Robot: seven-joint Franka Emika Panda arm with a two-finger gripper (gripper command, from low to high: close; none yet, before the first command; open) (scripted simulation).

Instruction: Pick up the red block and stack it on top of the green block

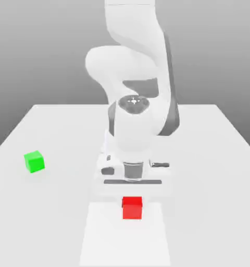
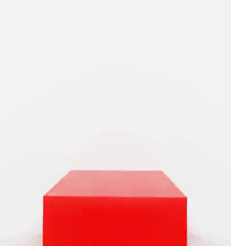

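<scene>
**Arm lowered over the red block**

The gripper (image 1: 132, 194) is open, and the red block (image 1: 132, 207) sits right at its tip on the white table (image 1: 210, 156). The white arm (image 1: 135, 78) bends low over it. The green block (image 1: 34, 161) lies well apart, toward the exterior view's left.

A white robot arm (image 1: 135, 99) was observed bent low over a white table (image 1: 215, 156), its hand directed downward toward the near edge. The gripper (image 1: 132, 197) was found open, positioned directly at the red block (image 1: 132, 207), which was seen just below the hand. 1 green block (image 1: 34, 161) was noted resting on the table, well apart, toward the exterior view's left.
</scene>
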